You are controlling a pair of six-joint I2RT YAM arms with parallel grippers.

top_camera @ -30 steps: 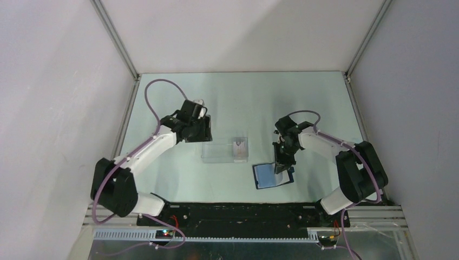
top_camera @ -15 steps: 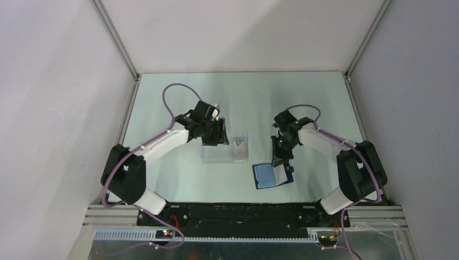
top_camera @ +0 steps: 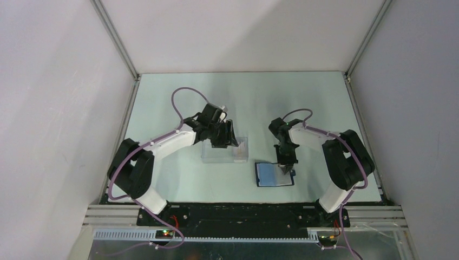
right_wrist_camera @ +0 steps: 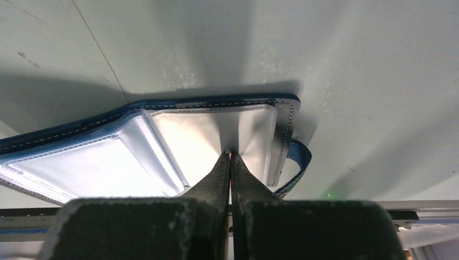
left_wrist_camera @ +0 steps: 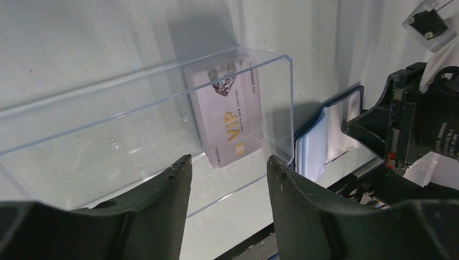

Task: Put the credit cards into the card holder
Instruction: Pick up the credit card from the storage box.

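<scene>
Top card of the credit cards [left_wrist_camera: 230, 122], left wrist view: big gold "VIP" running lengthwise at centre. Dark print "NO 8888888" along its 3 o'clock long edge, last digits unsure. A tiny gold line beside VIP and a small word at the 7 o'clock corner are too small to read. White lettering on the right arm [left_wrist_camera: 422, 124] black housing, 3 o'clock of frame, ends "MAND"; the rest is unreadable.

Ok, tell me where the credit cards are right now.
The credit cards sit at the right end of the clear box, mid-table in the top view, beside the left gripper; the card holder lies to their right.
</scene>
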